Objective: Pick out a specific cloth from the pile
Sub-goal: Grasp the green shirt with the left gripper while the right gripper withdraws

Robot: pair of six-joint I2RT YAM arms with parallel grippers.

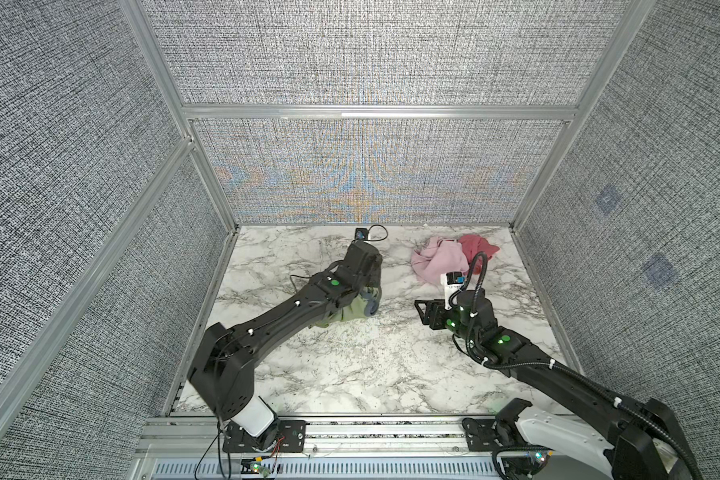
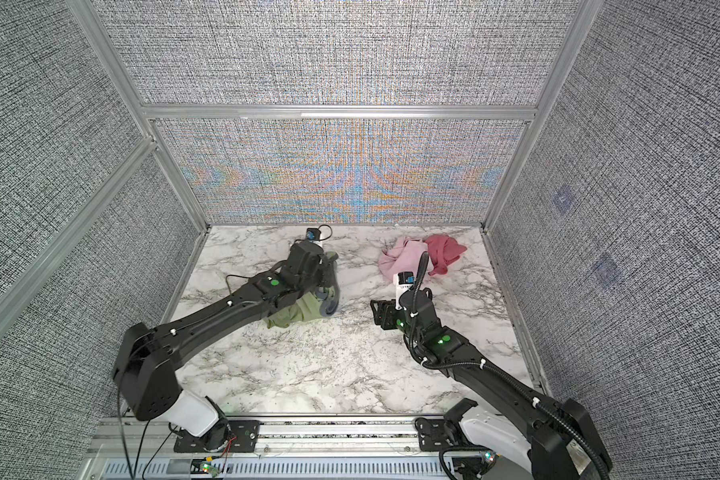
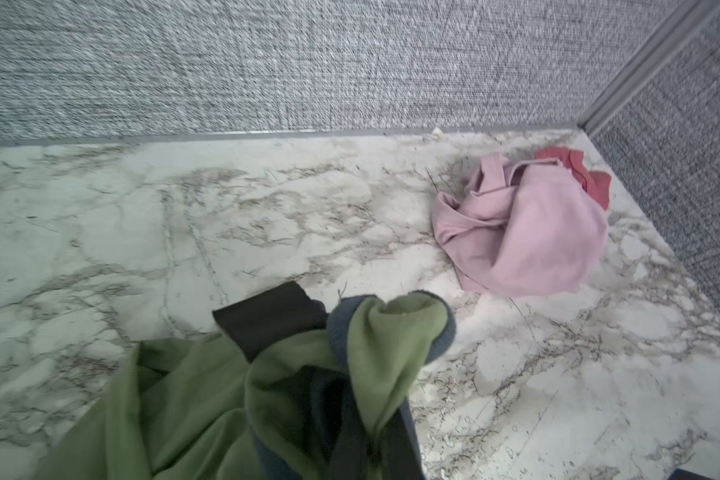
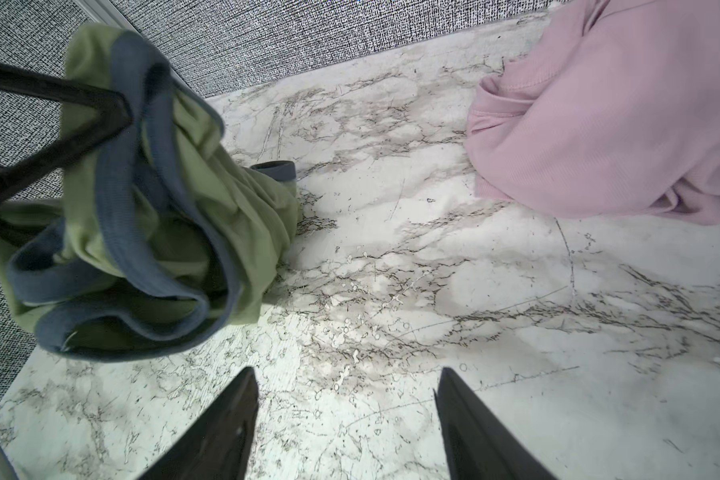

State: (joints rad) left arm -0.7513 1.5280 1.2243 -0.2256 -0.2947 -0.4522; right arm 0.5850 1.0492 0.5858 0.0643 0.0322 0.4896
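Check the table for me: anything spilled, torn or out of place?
Nothing stands out. The green cloth hangs bunched from the shut left jaws, trailing onto the table, apart from the pink cloth and red cloth in the far right corner. No spill or damage shows.

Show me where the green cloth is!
The green cloth is held by the left gripper, left of middle in both top views, apart from the pink cloth.

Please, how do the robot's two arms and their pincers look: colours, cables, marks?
Both arms are black with a white shell at the base and green lights on the joints. The left arm bears small white ties. The right arm carries a ribbed black hose; the right pincer has two flat pointed black fingers.
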